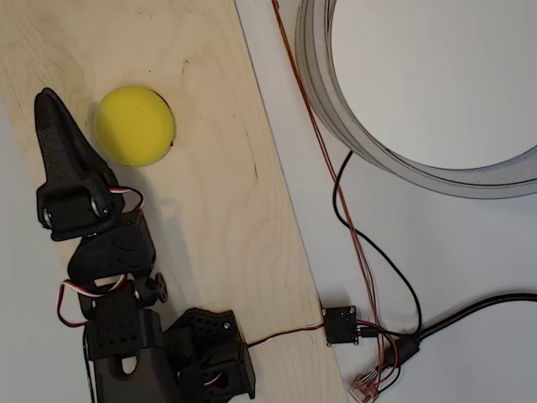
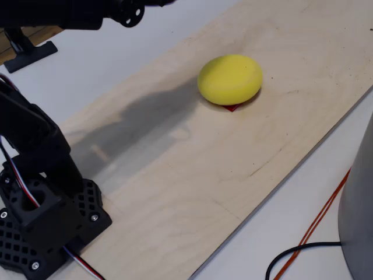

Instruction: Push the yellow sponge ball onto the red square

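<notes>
The yellow sponge ball (image 1: 134, 124) (image 2: 230, 79) rests on the pale wooden board (image 1: 226, 218) (image 2: 192, 175). It covers nearly all of the red square, of which a thin sliver peeks out at the ball's edge (image 1: 172, 143) (image 2: 231, 107). In the overhead view my black gripper (image 1: 48, 101) lies just left of the ball, its tapered fingers pressed together into one point, shut on nothing. It is held well above the ball. The arm's upper link (image 2: 70, 13) crosses the top left of the fixed view.
The arm's base (image 1: 168, 353) (image 2: 41, 216) sits at the board's near end. A large grey ring (image 1: 352, 126) (image 2: 358, 221) stands off the board, with orange and black cables (image 1: 352, 227) (image 2: 312, 230) and a small circuit board (image 1: 340, 325) beside it.
</notes>
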